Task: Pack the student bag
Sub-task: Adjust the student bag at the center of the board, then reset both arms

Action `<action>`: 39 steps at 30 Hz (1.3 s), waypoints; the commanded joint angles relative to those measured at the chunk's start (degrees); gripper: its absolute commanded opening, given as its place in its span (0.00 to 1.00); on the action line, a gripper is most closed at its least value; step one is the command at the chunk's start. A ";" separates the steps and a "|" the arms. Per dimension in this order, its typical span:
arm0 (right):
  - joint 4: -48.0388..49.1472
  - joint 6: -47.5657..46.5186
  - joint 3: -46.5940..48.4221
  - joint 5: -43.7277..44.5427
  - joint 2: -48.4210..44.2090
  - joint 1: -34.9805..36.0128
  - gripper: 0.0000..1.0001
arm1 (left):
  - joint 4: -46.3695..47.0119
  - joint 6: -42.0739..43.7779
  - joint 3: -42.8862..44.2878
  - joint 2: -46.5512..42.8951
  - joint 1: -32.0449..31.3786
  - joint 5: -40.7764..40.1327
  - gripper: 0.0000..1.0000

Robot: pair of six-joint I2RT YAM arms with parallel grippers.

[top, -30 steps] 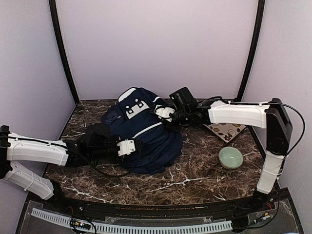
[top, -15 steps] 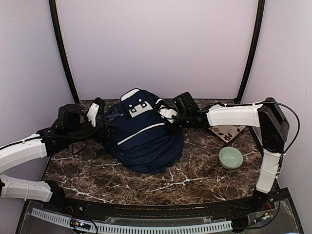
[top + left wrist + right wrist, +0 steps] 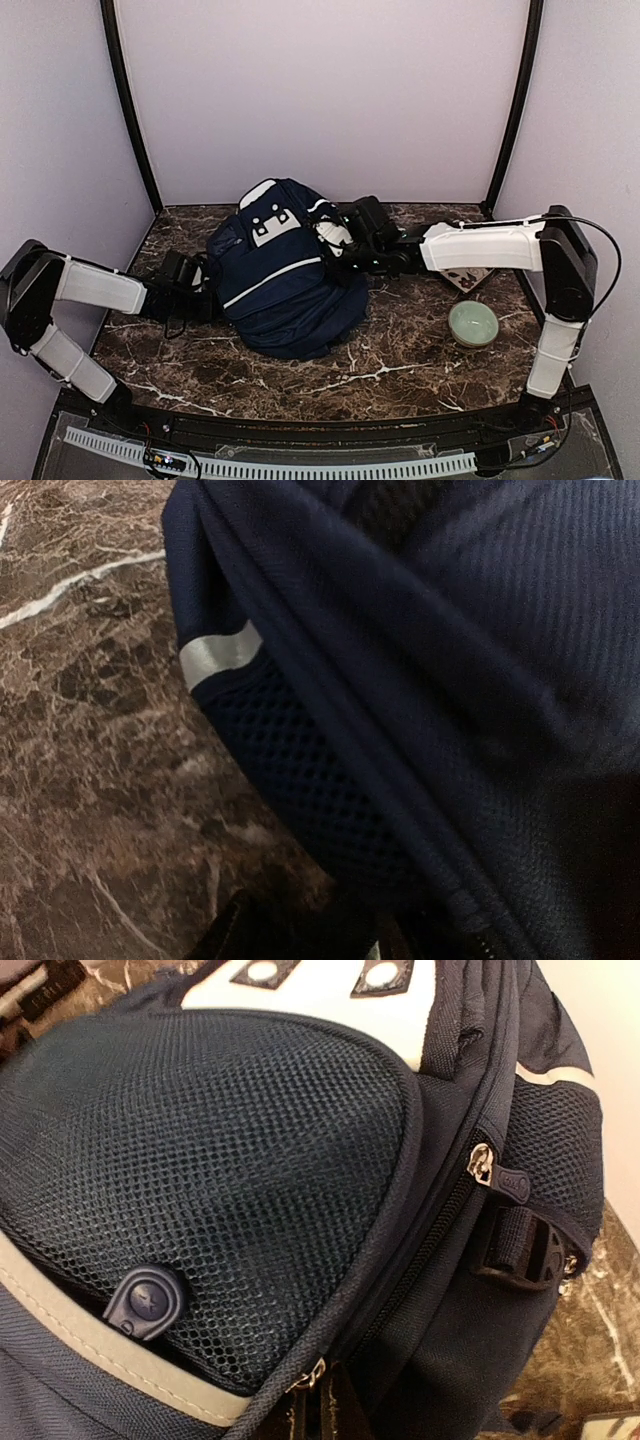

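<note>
The large navy-blue fabric backpack (image 3: 285, 290) with white stripes lies mid-table on the brown marble table (image 3: 420, 365), towards the far side. The right claw (image 3: 335, 240) is closed tight at its right-hand zip seam. The left claw (image 3: 205, 292) sits against its left side; I cannot tell how far open it is.

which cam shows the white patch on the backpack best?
Top external: the white patch on the student bag shows whole, near the bag's far end. Right wrist crops it at the frame's top edge. Left wrist shows only the bag's navy fabric and mesh, no patch.
</note>
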 commanded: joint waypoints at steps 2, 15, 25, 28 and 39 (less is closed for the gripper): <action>12.21 20.04 -2.37 -15.63 -2.64 8.01 0.00 | 15.30 9.18 5.97 6.26 1.61 -1.35 0.44; 7.42 28.45 -8.06 -14.27 -9.43 4.51 0.00 | 5.23 12.71 16.31 -0.34 4.96 7.77 0.45; -7.63 28.34 -1.07 -16.64 -9.03 -0.70 0.00 | -7.08 31.99 18.63 -18.38 -14.57 3.46 0.39; -8.38 28.61 -0.36 -16.90 -8.93 -1.27 0.00 | -7.43 40.48 14.51 -17.47 -19.86 7.28 0.48; -8.48 29.34 -0.02 -18.76 -8.19 -1.59 0.00 | 0.42 57.94 14.24 -4.83 -28.33 0.66 0.70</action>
